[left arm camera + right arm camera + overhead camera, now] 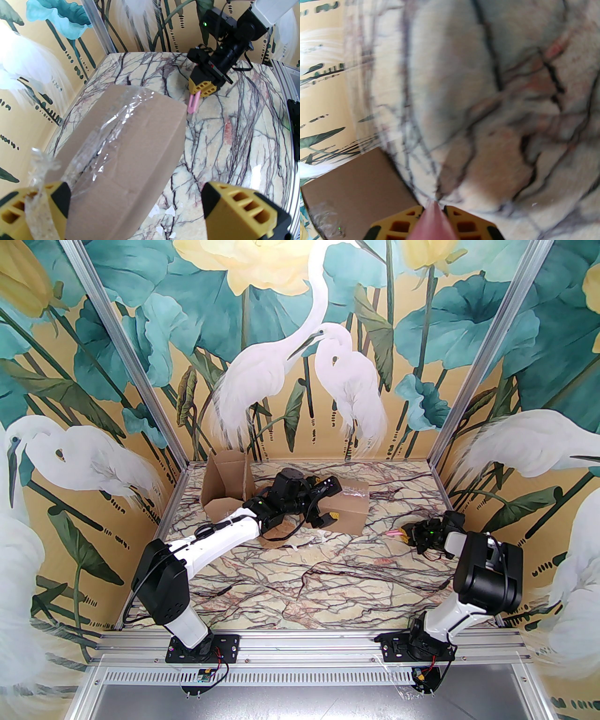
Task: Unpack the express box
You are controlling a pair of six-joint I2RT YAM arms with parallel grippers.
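The express box point(349, 509) is a brown carton lying at the back middle of the marble table, with crinkled clear tape point(114, 126) along its top seam. My left gripper point(330, 500) stands open over the box's near end, one yellow finger on each side. In the left wrist view the box point(131, 159) runs between the fingers point(243, 211), and a peeled strip of tape point(37, 194) clings to the left one. My right gripper point(410, 535) rests on the table to the box's right, shut on a pink cutter point(194, 103) whose tip point(432, 218) touches the marble.
An open cardboard box point(225, 488) with raised flaps stands at the back left, close to the left arm. Small white scraps point(170, 211) lie on the table by the express box. Painted walls enclose the table on three sides.
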